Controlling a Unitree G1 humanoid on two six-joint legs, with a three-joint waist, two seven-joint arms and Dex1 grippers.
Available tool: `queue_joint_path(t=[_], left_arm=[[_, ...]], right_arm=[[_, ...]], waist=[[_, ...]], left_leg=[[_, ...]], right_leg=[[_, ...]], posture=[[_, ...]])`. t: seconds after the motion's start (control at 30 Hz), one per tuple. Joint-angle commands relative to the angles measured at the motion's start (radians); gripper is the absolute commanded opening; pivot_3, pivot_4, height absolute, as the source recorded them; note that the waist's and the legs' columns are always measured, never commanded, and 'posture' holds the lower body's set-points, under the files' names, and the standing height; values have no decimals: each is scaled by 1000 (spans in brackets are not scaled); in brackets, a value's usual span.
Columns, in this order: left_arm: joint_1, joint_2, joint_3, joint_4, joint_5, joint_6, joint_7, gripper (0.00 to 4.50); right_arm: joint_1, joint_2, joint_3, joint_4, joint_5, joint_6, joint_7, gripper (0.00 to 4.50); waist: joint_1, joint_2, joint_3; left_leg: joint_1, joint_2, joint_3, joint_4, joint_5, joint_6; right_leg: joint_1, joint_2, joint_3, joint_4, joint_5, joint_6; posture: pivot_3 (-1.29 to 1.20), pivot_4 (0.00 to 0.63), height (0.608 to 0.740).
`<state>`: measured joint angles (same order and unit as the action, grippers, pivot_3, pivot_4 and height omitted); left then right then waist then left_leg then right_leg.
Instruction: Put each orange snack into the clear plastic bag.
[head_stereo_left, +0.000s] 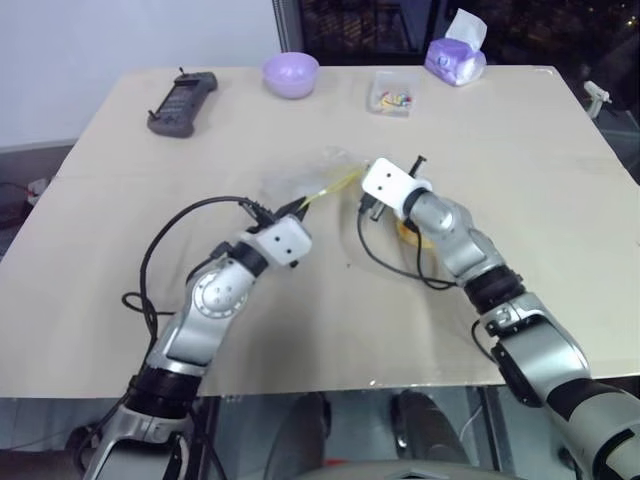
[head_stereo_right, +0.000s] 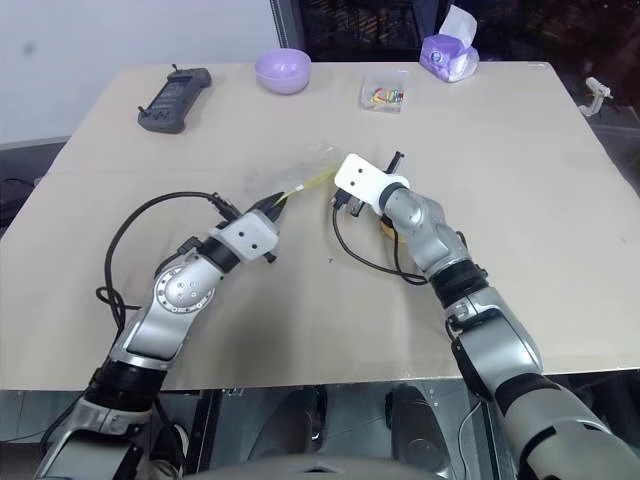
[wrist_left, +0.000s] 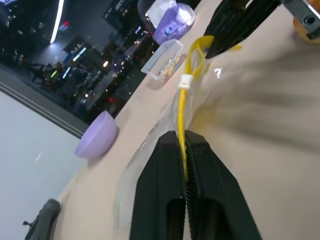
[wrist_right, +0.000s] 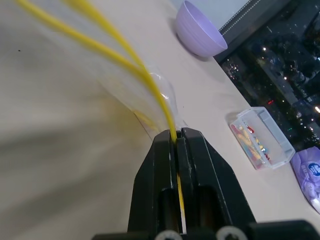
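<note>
Both tools (wrist_left: 186, 145) (wrist_right: 177, 140) pinch clear plastic bag (wrist_left: 200, 95); head view: orange snack (head_stereo_left: 408, 230).

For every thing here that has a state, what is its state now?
Left hand: shut on the clear plastic bag's yellow seal strip.
Right hand: shut on the same strip.
Clear plastic bag: held between both hands.
Orange snack: on the table, outside the bag.

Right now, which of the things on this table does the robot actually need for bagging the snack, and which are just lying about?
Needed for the job:
- crinkly clear plastic bag with a yellow seal strip, pinched by the left gripper and the right gripper
- round orange snack, half hidden behind the right arm

Just lying about:
- purple bowl
- small clear box of coloured bits
- purple tissue pack
- dark handheld device
</note>
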<state>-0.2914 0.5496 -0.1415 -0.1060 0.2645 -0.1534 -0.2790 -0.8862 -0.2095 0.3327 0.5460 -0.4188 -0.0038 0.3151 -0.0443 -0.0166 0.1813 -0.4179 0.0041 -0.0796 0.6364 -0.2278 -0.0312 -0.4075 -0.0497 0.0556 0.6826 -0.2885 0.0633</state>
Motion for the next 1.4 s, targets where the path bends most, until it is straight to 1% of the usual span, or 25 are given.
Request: queue_joint_path(t=[0.03,0.07,0.1,0.13,0.17,0.23,0.3,0.33,0.5,0.57,0.6,0.7,0.77,0.83,0.87,1.07,1.4], left_arm=[[-12,-4,27,-23,3,-43,5,37],[-11,-5,28,-21,5,-46,6,37],[-10,-6,29,-17,7,-49,6,8],[-7,-7,30,-15,9,-52,6,0],[-4,-7,31,-12,10,-56,4,0],[5,-5,34,-7,8,-63,-2,0],[9,-1,41,0,3,-70,-5,0],[11,-1,44,5,-5,-73,-11,0],[18,-1,59,29,-29,-87,-25,0],[18,-14,76,42,-62,-75,-28,0],[16,-18,81,49,-75,-73,-31,0],[10,-24,88,67,-90,-76,-41,0],[6,-25,88,75,-94,-83,-47,0],[0,-28,88,82,-95,-87,-52,0],[-1,-30,88,84,-95,-88,-54,0],[-4,-38,86,79,-94,-92,-61,0],[10,-52,76,52,-89,-97,-78,0]], right_arm=[[-11,2,-18,-52,21,-8,6,0],[-4,0,-22,-61,32,-23,11,0],[2,-1,-25,-70,43,-25,23,295],[9,-4,-24,-80,49,-26,32,704],[16,-8,-22,-88,52,-27,39,929],[32,-24,-18,-112,50,-15,59,1756],[50,-49,-16,-139,49,11,92,2837],[63,-69,-25,-158,60,27,119,3177],[120,-133,-114,-289,186,110,233,3177],[150,-155,-187,-384,300,217,309,3177],[165,-150,-228,-439,381,280,349,3177],[187,-120,-282,-546,517,416,391,2356],[196,-101,-280,-599,569,481,403,1465],[193,-69,-273,-631,615,544,396,451],[192,-55,-263,-640,623,561,389,52],[170,-1,-227,-616,631,584,352,52],[115,39,-213,-506,626,535,339,52]], waist=[[0,0,0],[-1,0,0],[0,0,0],[0,0,0],[0,0,0],[0,0,0],[1,0,0],[3,0,0],[3,0,0],[2,0,0],[1,0,0],[0,0,0],[-1,0,0],[-1,0,0],[-1,0,0],[4,0,0],[1,0,0]], left_leg=[[0,0,0,0,0,0],[0,0,0,0,0,0],[0,0,0,0,0,0],[0,0,0,0,0,0],[0,0,0,0,0,0],[0,0,0,0,0,0],[0,0,0,1,0,0],[0,0,0,1,0,0],[0,0,-1,4,-1,2],[0,0,-1,4,-2,3],[0,0,-1,5,-2,4],[0,0,-1,7,-3,5],[2,0,-1,9,-3,5],[2,0,-2,11,-3,5],[3,0,-2,12,-3,5],[2,-1,-5,14,-3,5],[2,-1,-5,14,-3,5]], right_leg=[[0,0,0,0,0,0],[0,0,0,0,0,0],[0,0,0,0,0,0],[0,0,0,0,0,0],[0,0,0,0,0,0],[0,0,0,1,0,0],[0,0,0,1,0,0],[0,0,0,1,0,0],[1,0,-1,3,0,0],[1,0,-1,5,0,0],[1,0,-1,5,0,0],[1,0,0,8,0,0],[1,1,0,12,0,0],[2,1,0,13,0,0],[3,1,-1,14,0,0],[4,1,-3,14,0,0],[4,1,-3,14,0,0]], posture=[[0,150,740],[0,150,740],[0,150,740],[0,150,740],[0,150,740],[0,150,740],[0,150,740],[0,150,740],[0,150,740],[0,150,740],[0,150,740],[0,150,740],[0,150,740],[0,150,740],[0,150,740],[0,150,740],[0,150,740]])
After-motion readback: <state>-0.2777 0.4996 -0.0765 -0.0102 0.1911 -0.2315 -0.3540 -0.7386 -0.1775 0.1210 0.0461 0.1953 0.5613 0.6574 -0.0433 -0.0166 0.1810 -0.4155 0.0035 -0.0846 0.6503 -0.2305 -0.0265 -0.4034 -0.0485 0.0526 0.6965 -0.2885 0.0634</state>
